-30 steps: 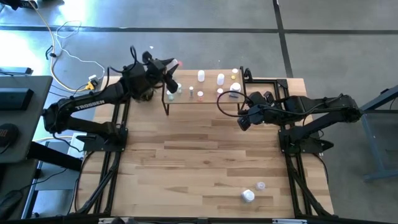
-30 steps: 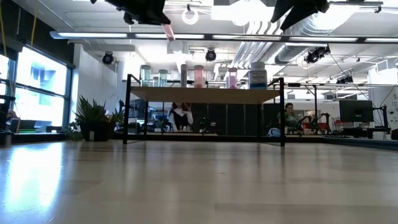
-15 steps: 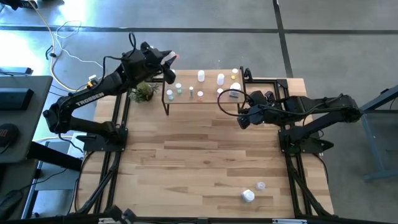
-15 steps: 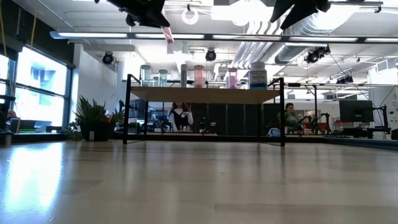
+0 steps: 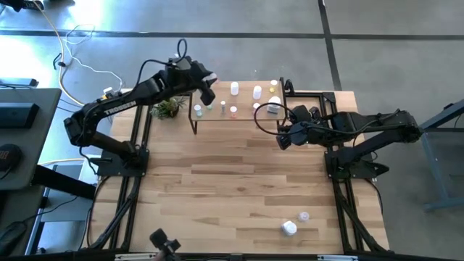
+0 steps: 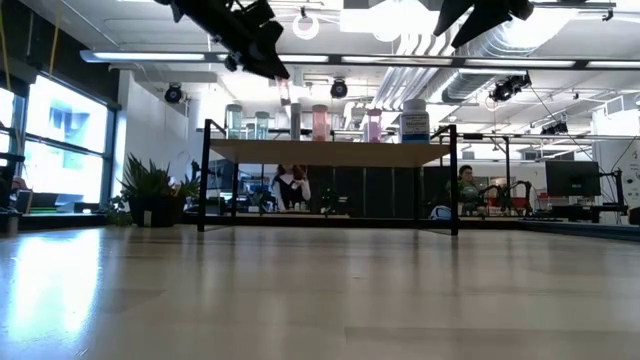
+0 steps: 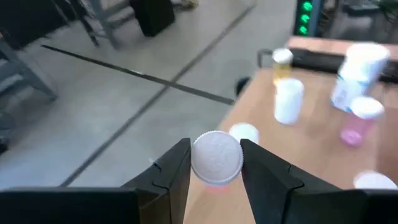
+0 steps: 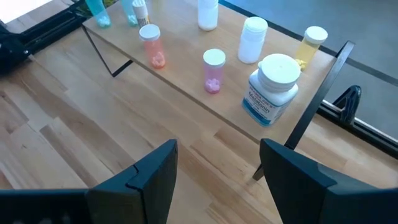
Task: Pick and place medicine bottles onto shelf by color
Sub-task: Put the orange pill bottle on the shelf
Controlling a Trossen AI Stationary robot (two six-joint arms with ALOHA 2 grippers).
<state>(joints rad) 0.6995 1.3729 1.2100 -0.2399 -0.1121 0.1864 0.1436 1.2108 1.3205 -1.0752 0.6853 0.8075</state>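
near edge of the worktop (image 5: 239,181): two white bottles (image 5: 290,228) lie apart from everything else, not yet sorted.

mid worktop: the right gripper (image 5: 283,140) waits just in front of the shelf (image 5: 217,119), near its right end. its fingers are spread and empty.

far side: the shelf carries the sorted medicine bottles. the right wrist view shows a large white labelled bottle (image 8: 272,87), a pink bottle (image 8: 213,70), an orange-pink bottle (image 8: 153,45), a plain white bottle (image 8: 252,39) and a yellow bottle (image 8: 312,43), all upright.

the left gripper (image 5: 208,78) hovers above the far left part of the shelf. it is pinching a pink white-capped bottle (image 7: 216,159) between its fingers (image 7: 174,171). in the low view the bottle (image 6: 283,90) hangs clear above the bottles standing on the shelf.

judged step: lowering the held bottle into its colour group.

hazards:
- the grip sits at the cap, so the bottle may pivot or slip if the descent is abrupt.
- the shelf bottles stand close together; a descent off target may knock a neighbour over or push it off the far edge.
- release above the board, not on it, may tip the bottle.
- the pink group sits further right; placement at the left end would put the bottle with the wrong colour.
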